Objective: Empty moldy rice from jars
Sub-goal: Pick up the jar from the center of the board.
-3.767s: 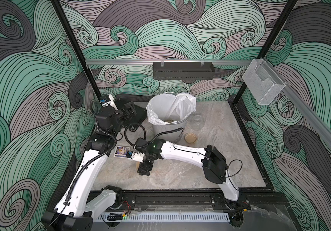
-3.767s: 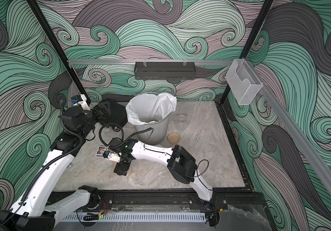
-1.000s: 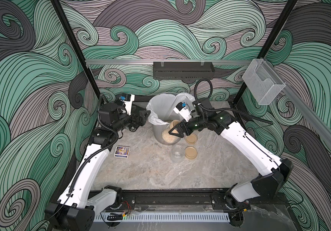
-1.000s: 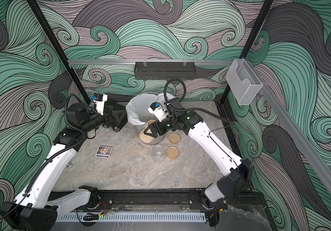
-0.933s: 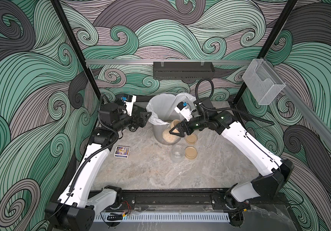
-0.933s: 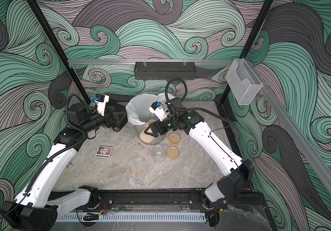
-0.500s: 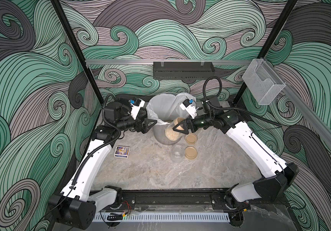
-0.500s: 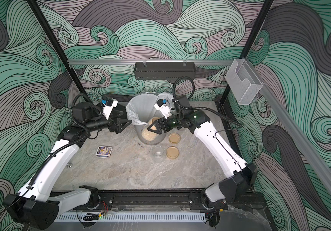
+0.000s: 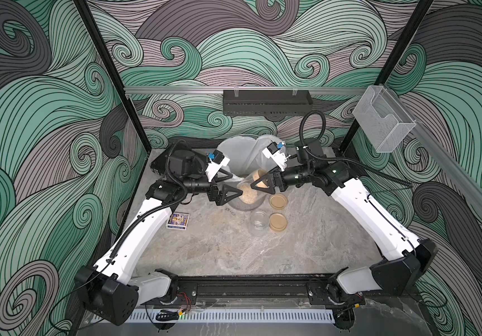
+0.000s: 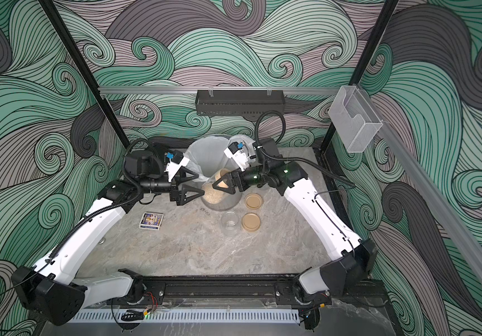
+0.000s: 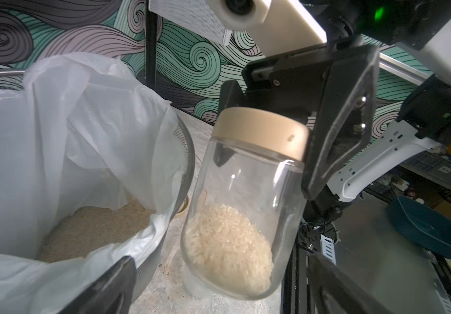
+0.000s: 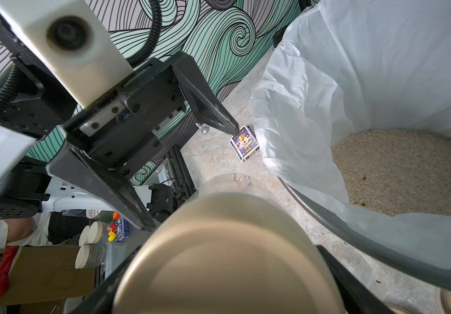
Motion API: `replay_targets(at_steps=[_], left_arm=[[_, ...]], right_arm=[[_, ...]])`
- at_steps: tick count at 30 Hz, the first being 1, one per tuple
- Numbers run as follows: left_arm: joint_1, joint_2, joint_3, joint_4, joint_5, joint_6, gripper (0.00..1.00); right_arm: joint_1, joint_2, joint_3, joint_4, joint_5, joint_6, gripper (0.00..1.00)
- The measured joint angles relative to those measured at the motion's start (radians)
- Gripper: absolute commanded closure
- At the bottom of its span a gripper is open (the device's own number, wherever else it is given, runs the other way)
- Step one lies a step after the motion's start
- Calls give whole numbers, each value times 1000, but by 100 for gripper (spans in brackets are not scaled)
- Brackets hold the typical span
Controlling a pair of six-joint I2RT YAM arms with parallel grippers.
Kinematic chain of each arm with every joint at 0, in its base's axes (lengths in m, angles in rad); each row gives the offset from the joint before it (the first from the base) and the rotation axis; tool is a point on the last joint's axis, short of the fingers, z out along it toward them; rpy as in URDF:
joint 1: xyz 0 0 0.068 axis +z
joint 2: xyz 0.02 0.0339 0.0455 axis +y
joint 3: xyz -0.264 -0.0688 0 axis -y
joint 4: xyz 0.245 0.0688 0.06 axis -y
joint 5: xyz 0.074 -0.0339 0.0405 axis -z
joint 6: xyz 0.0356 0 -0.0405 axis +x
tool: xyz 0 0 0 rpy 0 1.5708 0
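A clear jar (image 9: pixel 252 186) with a tan lid (image 11: pixel 259 130) hangs tilted in front of the bin, and my right gripper (image 9: pixel 263 183) is shut on its lid end. Moldy rice (image 11: pixel 227 239) lies heaped in the jar's low end, also visible in a top view as rice (image 10: pixel 212 196). In the right wrist view the lid (image 12: pixel 224 258) fills the space between my fingers. My left gripper (image 9: pixel 237 184) is open, with its fingertips just short of the jar's base (image 11: pixel 232 288). An empty jar (image 9: pixel 258 219) stands open on the table.
The silver mesh bin (image 9: pixel 242 151) with a white liner (image 11: pixel 55 136) stands behind the held jar, with rice (image 12: pixel 401 168) at its bottom. Two loose tan lids (image 9: pixel 278 200) (image 9: pixel 277 222) lie by the empty jar. A small card box (image 9: pixel 178 221) lies at the left.
My left gripper has swung right, from beside the bin to the jar's base. The right gripper has taken hold of the jar and raised it high.
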Motion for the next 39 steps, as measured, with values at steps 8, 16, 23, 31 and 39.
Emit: replay_targets(at_steps=[8,16,23,31,39], left_arm=[[-71,58,39,9,11,0,1],[-127,119,82,10,47,-8,10],[-144,144,106,3,61,-8,27],[-151,174,132,-10,69,-8,52],[-159,177,142,-21,52,-32,64]], right_arm=[[0,-11,-20,47,-58,32,33],[0,-21,-34,84,-92,56,34],[-11,-26,-37,85,-106,68,33],[-21,-26,-38,84,-102,68,33],[-21,-26,-38,85,-100,68,33]])
